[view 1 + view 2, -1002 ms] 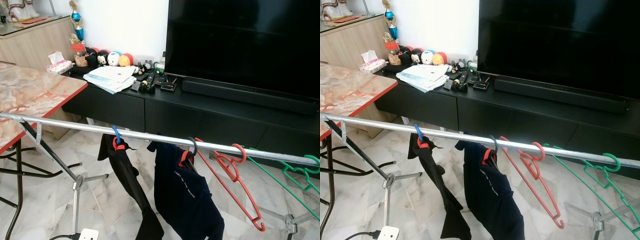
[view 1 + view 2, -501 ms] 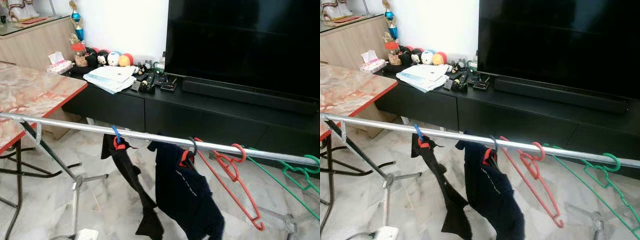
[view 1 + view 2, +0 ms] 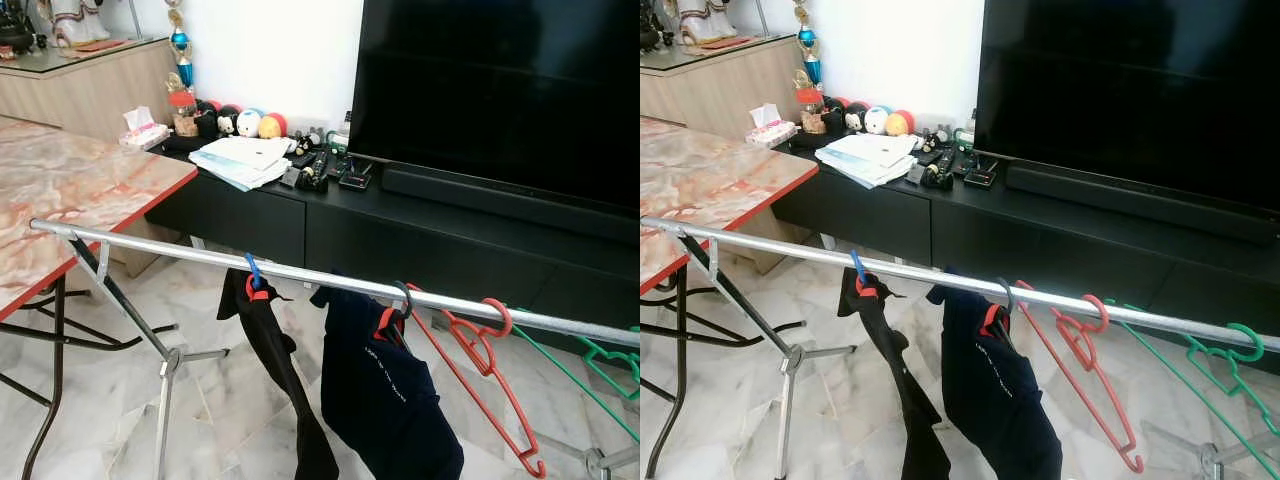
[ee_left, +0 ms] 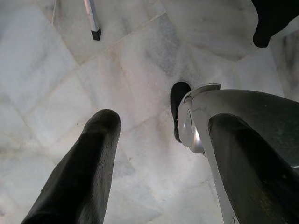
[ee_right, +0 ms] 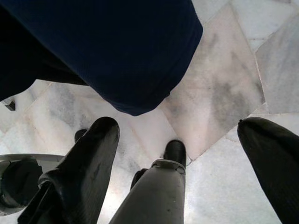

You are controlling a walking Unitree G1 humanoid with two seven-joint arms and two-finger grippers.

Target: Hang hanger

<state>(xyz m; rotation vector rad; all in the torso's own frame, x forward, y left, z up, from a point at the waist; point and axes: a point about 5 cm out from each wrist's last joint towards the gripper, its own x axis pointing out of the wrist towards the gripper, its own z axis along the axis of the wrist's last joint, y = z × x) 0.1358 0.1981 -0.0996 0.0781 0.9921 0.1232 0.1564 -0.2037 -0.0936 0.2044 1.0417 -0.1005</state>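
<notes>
A silver clothes rail (image 3: 180,252) crosses in front of me, slanting down to the right. Several hangers hang on it. A blue-hooked hanger (image 3: 254,272) carries a black garment (image 3: 285,370). A dark-hooked one carries a navy shirt (image 3: 385,390). To the right are an empty red hanger (image 3: 470,338) and an empty green hanger (image 3: 1212,362). My left gripper (image 4: 163,119) hangs open over the marble floor, beside my own leg. My right gripper (image 5: 176,123) is open too, just below the navy shirt's hem (image 5: 117,56), holding nothing.
A marble-topped table with a red edge (image 3: 70,190) stands to the left, close to the rail's end. The rack's legs (image 3: 165,370) splay over the floor. Behind the rail are a black TV console (image 3: 420,230) with papers and toys, and a large TV (image 3: 500,90).
The camera has shifted, so the whole scene sits further right and lower. The black garment swung out half a second ago and now hangs straighter.
</notes>
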